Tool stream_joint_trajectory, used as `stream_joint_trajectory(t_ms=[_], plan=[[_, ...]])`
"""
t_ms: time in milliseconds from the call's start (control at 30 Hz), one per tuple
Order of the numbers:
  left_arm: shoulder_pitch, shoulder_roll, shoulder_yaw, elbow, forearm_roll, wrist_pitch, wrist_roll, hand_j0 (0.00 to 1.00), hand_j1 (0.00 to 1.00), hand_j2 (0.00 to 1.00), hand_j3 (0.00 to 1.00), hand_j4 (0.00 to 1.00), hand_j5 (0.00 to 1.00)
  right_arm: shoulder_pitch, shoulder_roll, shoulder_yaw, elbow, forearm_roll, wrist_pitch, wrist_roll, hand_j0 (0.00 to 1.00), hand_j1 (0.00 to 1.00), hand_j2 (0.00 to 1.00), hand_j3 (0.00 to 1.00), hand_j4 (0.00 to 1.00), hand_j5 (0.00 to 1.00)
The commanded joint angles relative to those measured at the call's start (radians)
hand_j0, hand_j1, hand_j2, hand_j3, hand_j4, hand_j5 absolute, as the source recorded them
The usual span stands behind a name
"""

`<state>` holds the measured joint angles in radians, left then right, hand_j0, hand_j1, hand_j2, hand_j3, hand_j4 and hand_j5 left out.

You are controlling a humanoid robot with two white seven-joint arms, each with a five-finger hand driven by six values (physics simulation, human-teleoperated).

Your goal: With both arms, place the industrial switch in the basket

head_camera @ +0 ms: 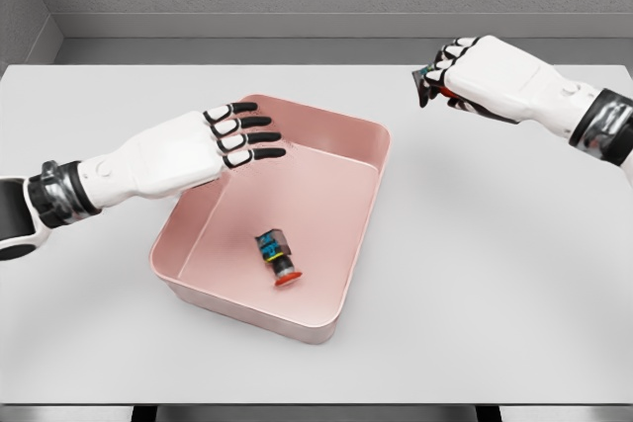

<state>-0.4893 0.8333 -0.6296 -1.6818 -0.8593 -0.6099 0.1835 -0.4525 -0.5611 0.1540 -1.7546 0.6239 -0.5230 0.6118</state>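
Note:
A pink basket (366,185) sits mid-table. On its floor lies one industrial switch (277,257), a dark block with a red button, tipped on its side. My left hand (245,135) hovers over the basket's far left corner, fingers stretched out flat and holding nothing. My right hand (442,71) is up at the far right, above the table and right of the basket, fingers curled around a second industrial switch (429,86), of which only a dark body and a bit of red show.
The white table (495,274) stretches wide around the basket. Its front edge runs along the bottom of the picture, and a grey wall stands behind the far edge.

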Motion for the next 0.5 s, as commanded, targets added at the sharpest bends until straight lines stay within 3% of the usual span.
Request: stream_joint_trajectory(t_ms=[0, 133, 300, 467], plan=[[0.000, 0.073, 0.036, 0.004, 0.040, -0.001, 0.005, 1.00, 1.00, 1.00, 1.00, 1.00, 1.00, 0.002, 0.003, -0.024, 0.000, -0.035, -0.081, -0.001, 0.44, 0.44, 0.44, 0.44, 0.44, 0.44], [0.005, 0.159, 0.073, 0.019, 0.071, -0.001, 0.007, 1.00, 1.00, 1.00, 1.00, 1.00, 1.00, 0.017, 0.004, -0.034, 0.000, -0.059, -0.088, -0.001, 0.44, 0.44, 0.44, 0.44, 0.44, 0.44], [0.017, 0.208, 0.103, 0.106, 0.098, -0.001, 0.005, 1.00, 1.00, 1.00, 1.00, 1.00, 1.00, 0.017, 0.006, -0.034, 0.000, -0.093, -0.088, -0.001, 0.45, 0.45, 0.45, 0.45, 0.45, 0.45], [0.020, 0.227, 0.103, 0.154, 0.094, -0.001, -0.006, 1.00, 1.00, 1.00, 1.00, 1.00, 1.00, 0.017, 0.075, -0.030, 0.000, -0.095, -0.088, -0.001, 0.46, 0.46, 0.46, 0.46, 0.46, 0.46]])
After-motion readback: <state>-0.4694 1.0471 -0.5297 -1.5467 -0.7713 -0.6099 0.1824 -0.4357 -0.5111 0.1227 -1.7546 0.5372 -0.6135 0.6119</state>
